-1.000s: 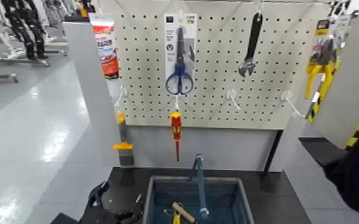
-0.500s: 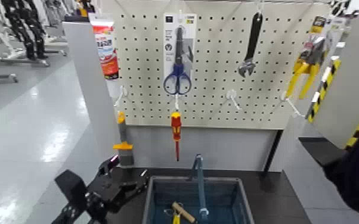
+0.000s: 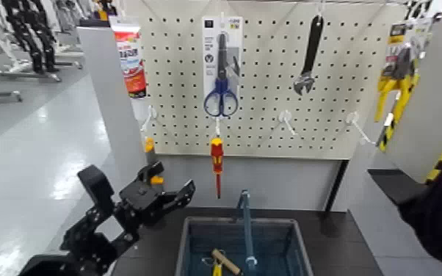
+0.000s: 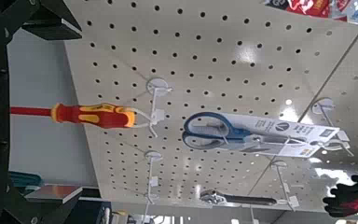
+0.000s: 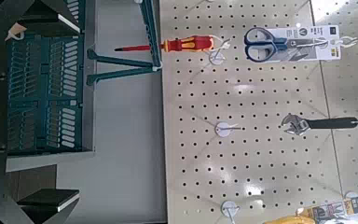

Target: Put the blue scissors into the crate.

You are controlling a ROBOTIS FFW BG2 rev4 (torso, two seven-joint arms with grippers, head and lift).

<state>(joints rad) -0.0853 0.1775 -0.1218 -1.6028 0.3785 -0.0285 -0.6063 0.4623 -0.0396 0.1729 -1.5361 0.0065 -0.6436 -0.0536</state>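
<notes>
The scissors (image 3: 221, 66) hang on the pegboard (image 3: 268, 95) above the crate (image 3: 187, 242). The left gripper (image 3: 167, 197), spread, hovers left of the crate. I cannot tell the right gripper's state.

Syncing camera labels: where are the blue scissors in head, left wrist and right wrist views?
Head view: the blue scissors hang on their white card, upper centre of the pegboard.
Left wrist view: blue scissors lie sideways mid-frame on the pegboard.
Right wrist view: blue scissors sit near the top edge.
Shared landmark: the red-and-yellow screwdriver hangs on the hook next to them.
</notes>
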